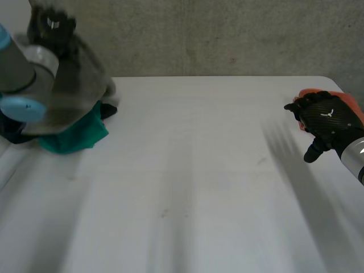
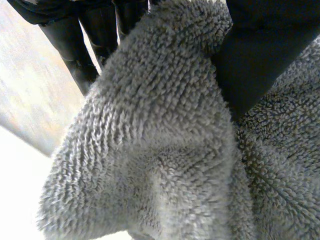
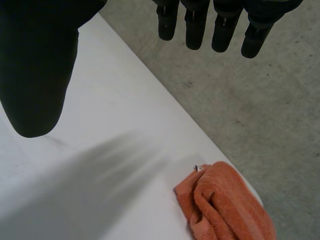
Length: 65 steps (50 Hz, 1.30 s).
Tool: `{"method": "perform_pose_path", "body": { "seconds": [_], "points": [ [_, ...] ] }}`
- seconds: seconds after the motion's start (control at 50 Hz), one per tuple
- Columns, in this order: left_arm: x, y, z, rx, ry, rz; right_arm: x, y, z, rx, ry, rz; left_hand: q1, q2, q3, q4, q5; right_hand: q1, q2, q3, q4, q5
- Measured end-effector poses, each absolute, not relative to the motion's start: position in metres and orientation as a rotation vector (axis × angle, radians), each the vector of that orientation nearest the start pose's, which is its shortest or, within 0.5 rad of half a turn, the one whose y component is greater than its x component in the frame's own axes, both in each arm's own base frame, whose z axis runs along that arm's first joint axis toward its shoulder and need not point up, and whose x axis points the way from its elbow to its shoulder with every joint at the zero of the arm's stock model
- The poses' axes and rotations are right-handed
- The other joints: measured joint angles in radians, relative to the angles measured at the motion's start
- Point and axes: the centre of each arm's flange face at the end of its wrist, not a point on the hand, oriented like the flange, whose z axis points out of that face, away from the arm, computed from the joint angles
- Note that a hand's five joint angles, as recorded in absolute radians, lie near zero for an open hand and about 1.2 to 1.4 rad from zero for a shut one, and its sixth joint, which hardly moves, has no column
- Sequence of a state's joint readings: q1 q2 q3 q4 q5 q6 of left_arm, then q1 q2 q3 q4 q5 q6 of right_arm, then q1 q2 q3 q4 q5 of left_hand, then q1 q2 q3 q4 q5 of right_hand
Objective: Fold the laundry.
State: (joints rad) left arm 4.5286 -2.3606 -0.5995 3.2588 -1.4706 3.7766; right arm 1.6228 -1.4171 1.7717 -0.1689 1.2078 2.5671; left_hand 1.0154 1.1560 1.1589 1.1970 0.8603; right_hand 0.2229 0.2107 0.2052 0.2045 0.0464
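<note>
We see left hand [image 1: 52,25] far left, fingers pinching grey towel [image 1: 77,85] raised above teal cloth [image 1: 79,136]. Right hand [image 1: 325,119] hovers above orange towel [image 3: 225,205], fingers straight, empty. Pickup step, we judge; next, spread grey towel flat on tabletop [image 1: 199,170].

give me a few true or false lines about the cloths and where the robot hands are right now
1. The left robot hand holds a grey fluffy cloth. True.
2. The right robot hand is clamped on the orange cloth. False: its fingers are straight and open, and the orange cloth lies on the table beyond them, not held.
3. A teal cloth lies on the table below the lifted grey fluffy cloth. True.
4. The orange cloth lies in the middle of the table. False: it sits at the table's far corner on the robot's right side.
</note>
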Motion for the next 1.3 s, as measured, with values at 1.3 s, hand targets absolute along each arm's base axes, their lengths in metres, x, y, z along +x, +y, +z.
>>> {"method": "perform_pose_path", "body": {
  "seconds": [1.3],
  "points": [
    [-0.346,-0.190,0.141,1.092,2.752,-1.839,0.252,-0.287,0.173,-0.988,2.286,-1.331,-0.469,-0.615,-0.616,-0.657,-0.492,0.610,0.666,0.661,0.662,0.645]
  ]
}}
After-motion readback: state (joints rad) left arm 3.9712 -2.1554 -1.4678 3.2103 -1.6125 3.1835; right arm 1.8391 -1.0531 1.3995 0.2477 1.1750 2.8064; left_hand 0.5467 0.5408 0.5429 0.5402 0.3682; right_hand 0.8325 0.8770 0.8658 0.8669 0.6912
